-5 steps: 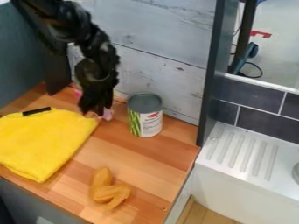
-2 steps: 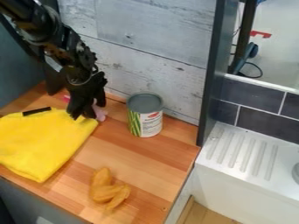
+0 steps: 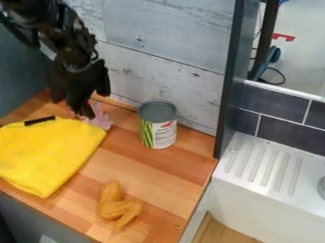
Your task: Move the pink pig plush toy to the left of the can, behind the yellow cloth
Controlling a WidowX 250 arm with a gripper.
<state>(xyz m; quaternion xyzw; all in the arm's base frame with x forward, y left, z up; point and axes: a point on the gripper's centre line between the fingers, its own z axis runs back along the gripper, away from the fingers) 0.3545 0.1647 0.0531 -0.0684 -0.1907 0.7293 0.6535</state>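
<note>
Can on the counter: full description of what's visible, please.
The can is an upright cylinder, apparently metal, with a grey top set inside a raised round rim. Its wrap-around label is mostly white, with green stripes on the left part and a red mark near the upper right; the smaller print isn't legible. No dents show on the visible side. It stands on the wooden counter, in front of the whitewashed plank wall; whether its back touches the wall can't be told.
</note>
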